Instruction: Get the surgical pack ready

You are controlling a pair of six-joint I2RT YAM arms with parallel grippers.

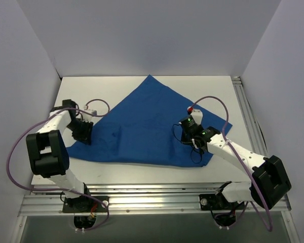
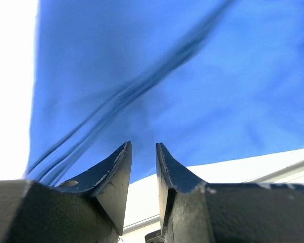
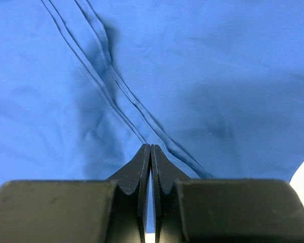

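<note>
The surgical pack shows only as a royal-blue cloth (image 1: 142, 126), spread in a rough triangle over the middle of the white table (image 1: 218, 91). My left gripper (image 1: 83, 132) hovers at the cloth's left corner. Its jaws stand slightly apart in the left wrist view (image 2: 143, 144), nothing is between them, and the cloth (image 2: 192, 76) fills the background. My right gripper (image 1: 187, 134) is above the cloth's right part. Seen from the right wrist it is shut (image 3: 150, 146), with its tips above a stitched hem (image 3: 121, 96) on the cloth. I cannot tell whether any fabric is pinched.
White walls close in the table on three sides. A metal rail (image 1: 245, 116) runs along the right edge, and another rail (image 1: 152, 195) crosses the near edge between the arm bases. Purple cables (image 1: 213, 101) loop above both arms.
</note>
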